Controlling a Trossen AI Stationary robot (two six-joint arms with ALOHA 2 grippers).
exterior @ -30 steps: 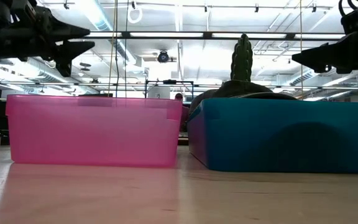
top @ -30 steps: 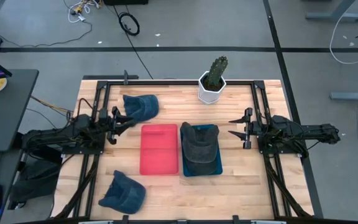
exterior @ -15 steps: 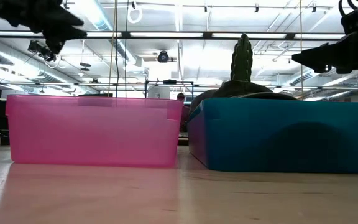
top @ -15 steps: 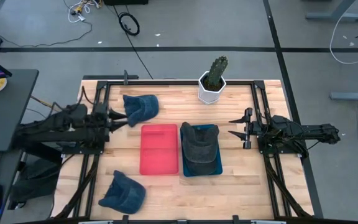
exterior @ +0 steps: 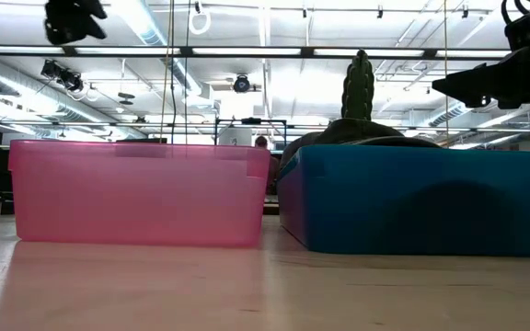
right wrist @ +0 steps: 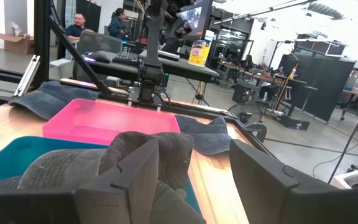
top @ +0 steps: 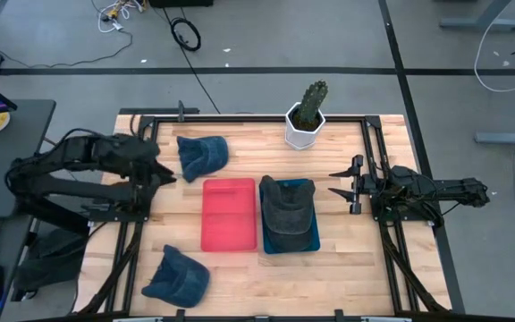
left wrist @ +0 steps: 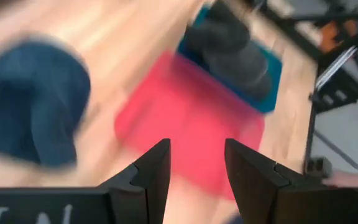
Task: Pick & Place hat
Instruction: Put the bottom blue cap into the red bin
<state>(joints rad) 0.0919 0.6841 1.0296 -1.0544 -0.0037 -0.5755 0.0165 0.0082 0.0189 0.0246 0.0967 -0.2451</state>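
My left gripper (top: 164, 172) hangs open-jawed beside the blue hat (top: 200, 153); my right gripper (top: 340, 182) waits open near the teal bin (top: 312, 241).

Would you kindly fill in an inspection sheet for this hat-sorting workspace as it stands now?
Surface: wooden table in a black frame.
Job's things: grey hat inside the blue bin; red bin holds nothing; one blue hat at the far left of the table, another blue hat at the near left corner.
Clutter: potted cactus at the far edge.
Grippers: left gripper open, raised near the far blue hat, holding nothing; right gripper open, waiting beside the blue bin.
Cables: black cable and more cords on the floor beyond the table.
Surroundings: desk with a screen at left; people seated in the room behind.
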